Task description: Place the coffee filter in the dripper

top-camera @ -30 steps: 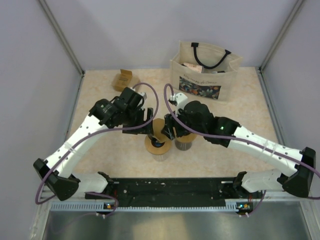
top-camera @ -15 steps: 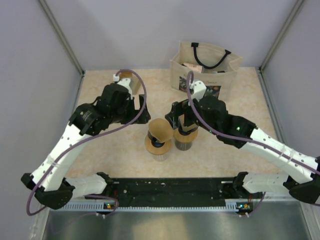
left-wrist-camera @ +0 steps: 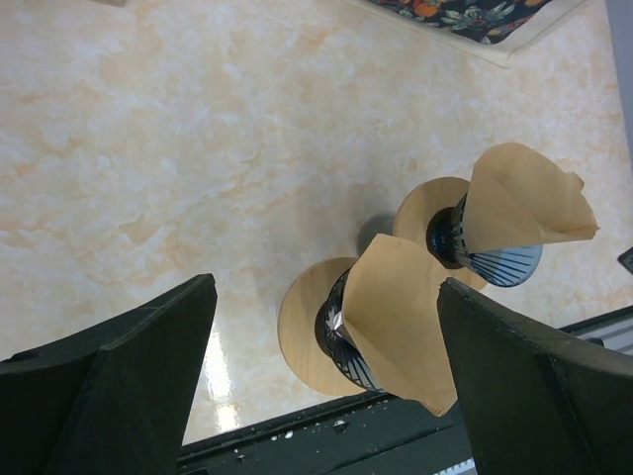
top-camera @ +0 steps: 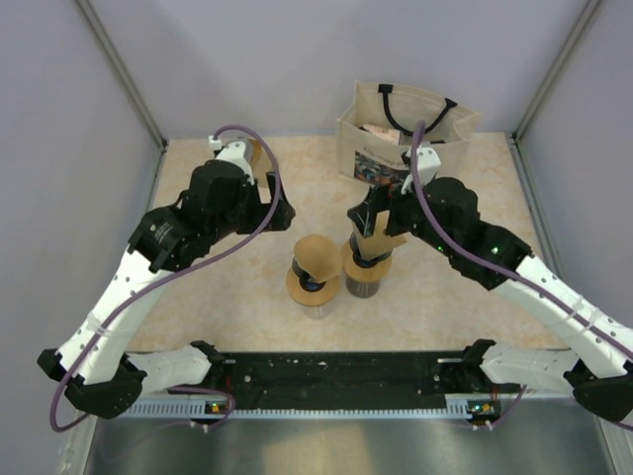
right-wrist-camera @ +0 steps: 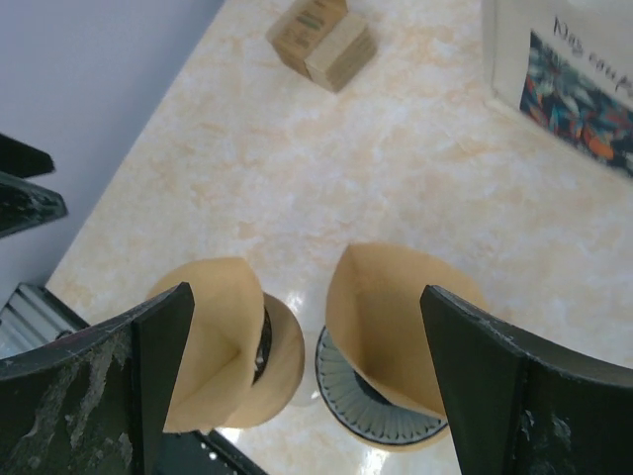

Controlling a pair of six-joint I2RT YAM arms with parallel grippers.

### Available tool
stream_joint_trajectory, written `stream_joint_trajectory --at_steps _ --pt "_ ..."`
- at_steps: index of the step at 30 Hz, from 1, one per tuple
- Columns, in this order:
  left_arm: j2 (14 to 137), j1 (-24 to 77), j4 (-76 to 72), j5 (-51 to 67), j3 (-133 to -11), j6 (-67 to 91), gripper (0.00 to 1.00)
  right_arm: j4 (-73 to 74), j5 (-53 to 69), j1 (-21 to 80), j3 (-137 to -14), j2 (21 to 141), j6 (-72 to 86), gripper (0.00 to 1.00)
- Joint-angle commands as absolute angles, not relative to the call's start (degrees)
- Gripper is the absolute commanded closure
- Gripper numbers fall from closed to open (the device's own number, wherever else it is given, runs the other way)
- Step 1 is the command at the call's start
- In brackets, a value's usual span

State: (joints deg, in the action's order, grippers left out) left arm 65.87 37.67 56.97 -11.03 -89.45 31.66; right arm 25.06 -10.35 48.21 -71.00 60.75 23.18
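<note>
left gripper [left-wrist-camera: 326, 287] spread wide, hovering; right gripper [right-wrist-camera: 307, 292] likewise

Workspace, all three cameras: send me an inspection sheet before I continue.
Surface: beige marbled table, no spill seen.
Job's things: left dripper and right dripper side by side. Left filter and right filter each stand in one, sticking up above the rim.
Clutter: cardboard box and tote bag at the far edge.
Grippers: left gripper and right gripper open, empty, fingers above the drippers.
Cables: purple cables loop over both arms, clear of the drippers.
Surroundings: grey walls; nothing else seen.
</note>
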Motion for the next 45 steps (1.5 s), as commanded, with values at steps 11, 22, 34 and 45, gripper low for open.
stream_joint_trajectory --at_steps 11,22,34,45 --pt "63.4 36.2 53.1 -11.2 -84.5 33.3 0.01 26.5 6.0 47.3 -64.7 60.6 22.7 0.01" --pt "62.1 35.9 53.5 -11.6 -83.3 33.7 0.01 25.7 10.6 47.2 -63.3 62.3 22.5 0.01" --pt "62.2 32.0 52.8 -12.2 -83.7 33.0 0.01 29.7 -16.5 45.1 -70.7 57.7 27.1 0.01" --pt "57.3 10.0 47.6 -17.0 -76.7 34.9 0.01 31.7 -26.5 13.1 -64.1 54.8 33.8 0.01"
